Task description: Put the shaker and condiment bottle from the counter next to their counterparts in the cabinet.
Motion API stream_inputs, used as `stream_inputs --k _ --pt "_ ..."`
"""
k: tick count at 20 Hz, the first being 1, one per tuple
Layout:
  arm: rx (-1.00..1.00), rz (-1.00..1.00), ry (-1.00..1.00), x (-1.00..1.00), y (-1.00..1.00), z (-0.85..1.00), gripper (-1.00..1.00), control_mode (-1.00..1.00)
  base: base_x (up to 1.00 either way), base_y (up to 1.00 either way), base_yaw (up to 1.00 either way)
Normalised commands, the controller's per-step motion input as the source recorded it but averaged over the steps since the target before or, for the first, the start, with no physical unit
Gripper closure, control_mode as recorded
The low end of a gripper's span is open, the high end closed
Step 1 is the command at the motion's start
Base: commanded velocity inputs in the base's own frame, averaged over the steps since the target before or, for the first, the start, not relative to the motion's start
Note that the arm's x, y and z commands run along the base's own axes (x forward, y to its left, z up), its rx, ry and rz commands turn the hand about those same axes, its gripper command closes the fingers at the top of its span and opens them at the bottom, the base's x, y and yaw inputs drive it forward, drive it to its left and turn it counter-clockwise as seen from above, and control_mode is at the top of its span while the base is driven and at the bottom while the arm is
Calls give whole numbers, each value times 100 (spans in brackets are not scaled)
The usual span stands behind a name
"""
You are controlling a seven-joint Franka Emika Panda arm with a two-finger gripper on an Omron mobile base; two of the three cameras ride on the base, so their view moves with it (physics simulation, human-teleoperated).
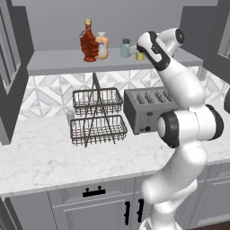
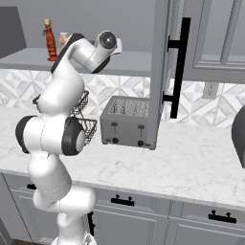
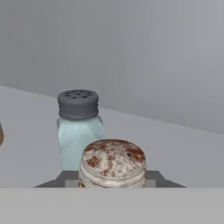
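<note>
On the grey cabinet shelf [image 1: 54,60] the dark red ribbed condiment bottle [image 1: 89,42] [image 2: 49,40] with a yellow cap stands close beside the orange white-capped bottle [image 1: 103,46]. To their right stands the pale teal-grey shaker [image 1: 125,48] [image 3: 78,127]. Just right of it is the small yellow-green shaker [image 1: 140,55] [image 3: 113,164], at shelf height, its brown-speckled white cap facing the hand camera. My gripper [image 1: 138,54] [image 3: 113,179] reaches onto the shelf from the right. Its fingers [image 3: 70,180] press on both sides of the yellow-green shaker.
A two-tier wire basket [image 1: 96,117] and a grey toaster [image 1: 148,110] stand on the marble counter [image 1: 45,157] below the shelf. The open cabinet door [image 2: 161,72] with a black handle [image 2: 179,67] hangs right of the arm. Drawers [image 1: 94,192] run under the counter.
</note>
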Motion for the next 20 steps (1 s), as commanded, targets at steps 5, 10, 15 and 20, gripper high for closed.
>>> stream_inputs --k 5,10,15,20 --pt "-2 3 0 21 10 -37 100 -100 0 0 0" --pt "0 0 0 34 22 -33 100 -100 0 0 0" --pt "0 0 0 20 8 -46 -100 -100 0 0 0" --pt "0 3 -2 -7 0 -48 -100 -100 0 0 0"
